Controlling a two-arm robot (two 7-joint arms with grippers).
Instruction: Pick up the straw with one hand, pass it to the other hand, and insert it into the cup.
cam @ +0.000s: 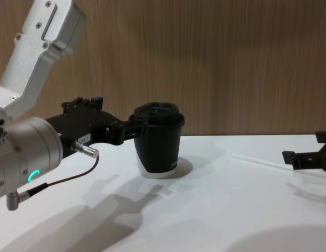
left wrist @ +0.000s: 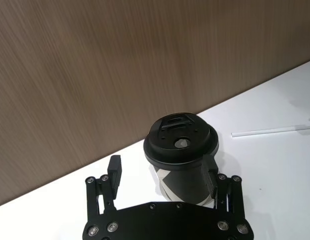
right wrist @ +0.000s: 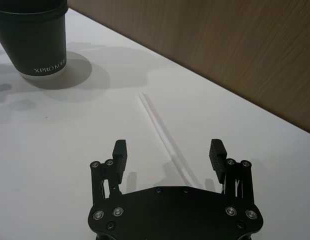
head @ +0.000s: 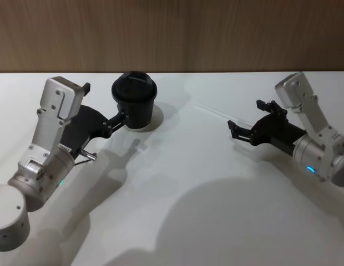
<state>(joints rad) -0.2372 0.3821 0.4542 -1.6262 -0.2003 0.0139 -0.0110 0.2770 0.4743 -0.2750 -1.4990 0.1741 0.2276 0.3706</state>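
Observation:
The black lidded cup (head: 134, 98) stands on the white table at the back left. My left gripper (head: 104, 103) is open beside it, with one fingertip (left wrist: 211, 172) against the cup (left wrist: 182, 182) wall and the other finger clear of it. The thin white straw (head: 216, 110) lies flat on the table between the cup and my right gripper (head: 246, 115). That gripper (right wrist: 168, 150) is open and holds nothing, and the straw (right wrist: 156, 124) runs in between its fingers. From the chest, the cup (cam: 159, 139), the straw (cam: 257, 160) and my left gripper (cam: 116, 114) show side on.
A thin black cable with a metal plug (cam: 85, 149) hangs off my left wrist. A wood-panelled wall (head: 172, 33) rises along the table's back edge. The white table (head: 188, 221) stretches towards me in front of both arms.

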